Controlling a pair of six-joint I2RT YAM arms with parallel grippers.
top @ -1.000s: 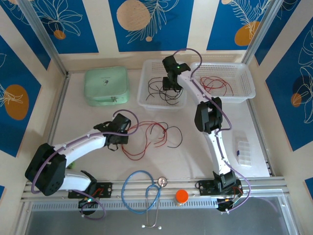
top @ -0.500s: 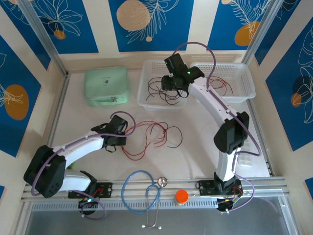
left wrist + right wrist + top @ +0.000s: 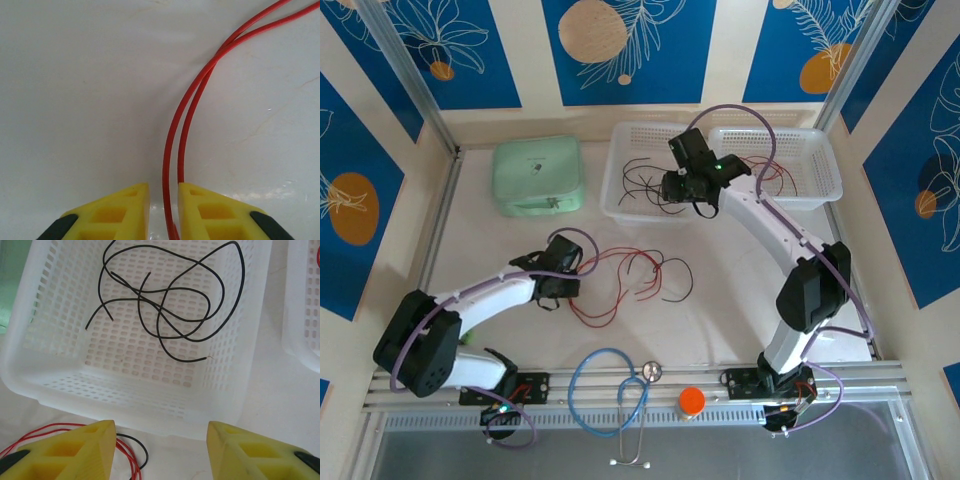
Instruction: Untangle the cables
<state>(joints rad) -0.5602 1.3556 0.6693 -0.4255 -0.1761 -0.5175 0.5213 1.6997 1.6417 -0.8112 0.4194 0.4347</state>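
Observation:
A loose tangle of red and black cables (image 3: pixel 630 270) lies on the white table, mid-left. My left gripper (image 3: pixel 560 285) is low at the tangle's left end, jaws nearly together on a red cable (image 3: pixel 200 85) that runs up and to the right beside a second red strand. My right gripper (image 3: pixel 160 450) hangs open above the near wall of the left white basket (image 3: pixel 125 400), nothing between its fingers. Black cables (image 3: pixel 165 305) curl inside that basket (image 3: pixel 616 170). Red cables (image 3: pixel 765 172) lie in the right basket (image 3: pixel 825 165). Red and black strands (image 3: pixel 127 452) show under the right gripper's left finger.
A mint-green case (image 3: pixel 538 175) sits at the back left. A blue stethoscope (image 3: pixel 605 385) and an orange cap (image 3: pixel 692 400) lie by the near rail. A clear plastic box (image 3: pixel 818 305) is on the right. The right basket's wall (image 3: pixel 300 305) stands close on the right.
The right arm's elbow has swung out to the right, and its gripper has shifted right and nearer over the left basket. The left arm has stayed put.

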